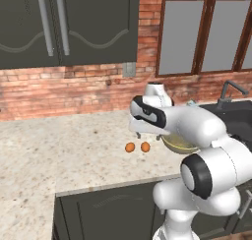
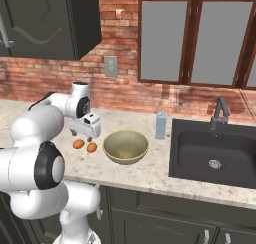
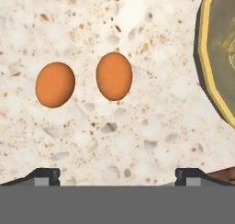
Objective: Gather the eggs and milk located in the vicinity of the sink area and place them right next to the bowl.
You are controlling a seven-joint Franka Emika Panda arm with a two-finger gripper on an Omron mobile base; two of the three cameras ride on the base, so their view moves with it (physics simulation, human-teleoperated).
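Two orange-brown eggs (image 3: pixel 55 84) (image 3: pixel 114 76) lie side by side on the speckled counter, just left of the olive-tan bowl (image 3: pixel 215 58). In the right base view the eggs (image 2: pixel 78 144) (image 2: pixel 91 147) rest a short way from the bowl (image 2: pixel 107 143). My gripper (image 2: pixel 82 136) hangs just above them, open, with nothing between its fingertips (image 3: pixel 43 175). The pale blue-grey milk (image 2: pixel 160 125) stands upright between the bowl and the dark sink (image 2: pixel 195 148). From the left base view, the eggs (image 1: pixel 129 147) (image 1: pixel 145 146) sit below the gripper (image 1: pixel 146 135), and my arm hides most of the bowl (image 1: pixel 177 144).
A dark angular faucet (image 2: pixel 219 113) rises behind the sink. The brick wall (image 2: pixel 60 78) and windows close off the back of the counter. Dark upper cabinets (image 1: pixel 69 27) hang at the left. The counter's front edge (image 2: pixel 150 180) runs below the bowl.
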